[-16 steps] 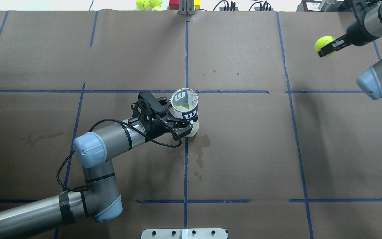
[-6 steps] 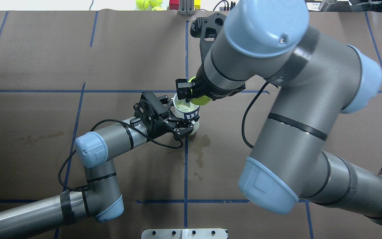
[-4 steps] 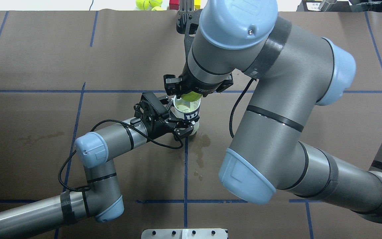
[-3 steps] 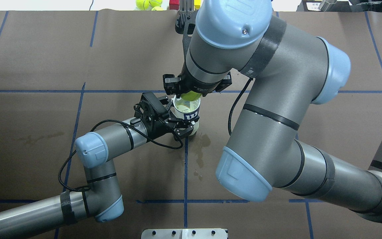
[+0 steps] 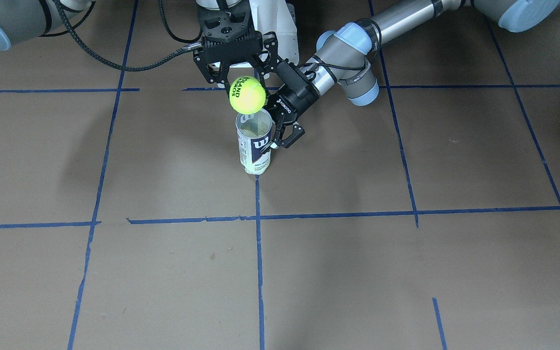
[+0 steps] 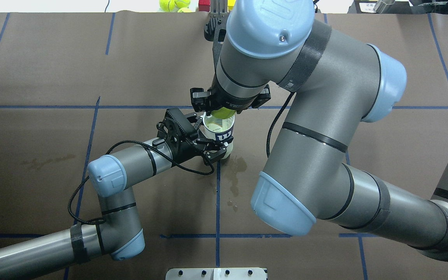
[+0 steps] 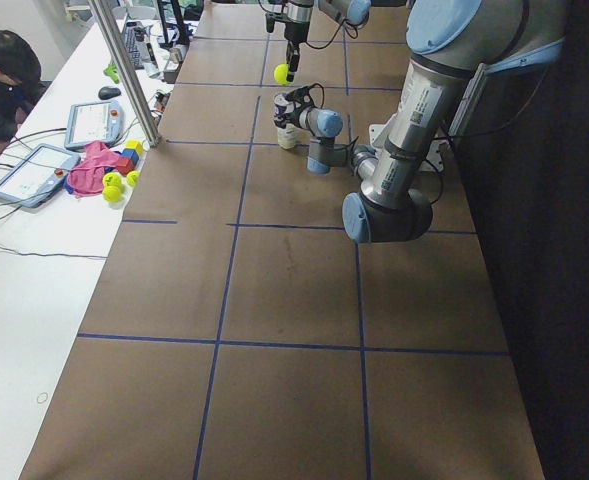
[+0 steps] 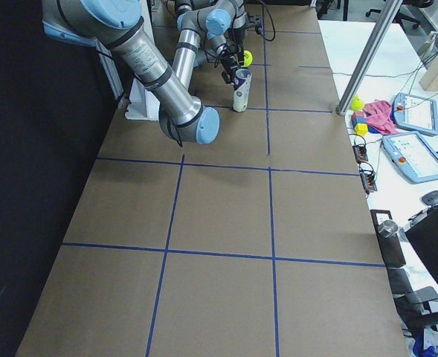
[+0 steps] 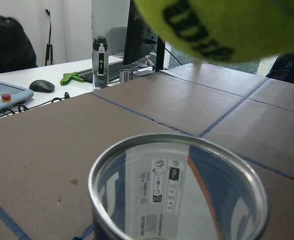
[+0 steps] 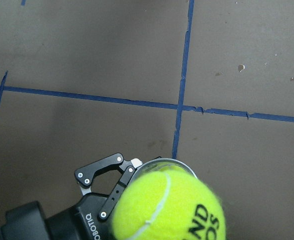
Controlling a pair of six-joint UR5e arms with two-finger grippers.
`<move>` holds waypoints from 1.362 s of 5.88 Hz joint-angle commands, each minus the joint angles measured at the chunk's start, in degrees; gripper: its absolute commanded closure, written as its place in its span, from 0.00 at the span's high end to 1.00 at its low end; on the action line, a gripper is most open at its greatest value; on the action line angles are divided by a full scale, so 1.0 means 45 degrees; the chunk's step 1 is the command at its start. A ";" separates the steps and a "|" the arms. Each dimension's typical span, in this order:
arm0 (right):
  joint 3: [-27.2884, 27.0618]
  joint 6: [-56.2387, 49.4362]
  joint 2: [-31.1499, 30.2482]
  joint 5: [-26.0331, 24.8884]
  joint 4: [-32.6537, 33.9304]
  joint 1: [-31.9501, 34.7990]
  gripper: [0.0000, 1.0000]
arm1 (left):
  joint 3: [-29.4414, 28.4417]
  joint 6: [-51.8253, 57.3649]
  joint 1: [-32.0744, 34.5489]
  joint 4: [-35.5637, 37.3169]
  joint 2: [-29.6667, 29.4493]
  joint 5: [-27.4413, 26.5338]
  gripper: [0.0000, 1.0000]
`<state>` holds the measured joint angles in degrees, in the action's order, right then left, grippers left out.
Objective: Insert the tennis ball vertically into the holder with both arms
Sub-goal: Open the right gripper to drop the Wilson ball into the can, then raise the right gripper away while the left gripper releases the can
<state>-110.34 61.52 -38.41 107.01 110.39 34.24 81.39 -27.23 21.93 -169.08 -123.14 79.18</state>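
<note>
My right gripper pinches the yellow-green felt tennis ball in the upper centre of the front-facing frame. The ball sits just above the open mouth of the clear plastic cylindrical holder with a white-and-navy label. The holder stands upright on the brown paper-covered table. My left gripper has its fingers clasped around the holder's upper half.

holder: W logo | tennis ball: ROLAND GARROS | left gripper: ROBOTIQ
</note>
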 commanded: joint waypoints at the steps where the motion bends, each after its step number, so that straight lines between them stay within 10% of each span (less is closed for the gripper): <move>1: 0.0008 0.0001 0.0079 0.0010 0.0000 -0.0011 0.88 | 0.0000 -0.0005 -0.0049 -0.0005 0.0021 0.0001 0.81; 8: -0.0362 -0.0485 -0.0115 0.0708 0.0058 0.0979 0.99 | 0.0291 0.0035 -0.0011 -0.0043 -0.0057 -0.0018 1.00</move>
<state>-111.63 60.22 -38.61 108.61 110.53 36.52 82.08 -27.09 21.80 -169.21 -123.30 79.10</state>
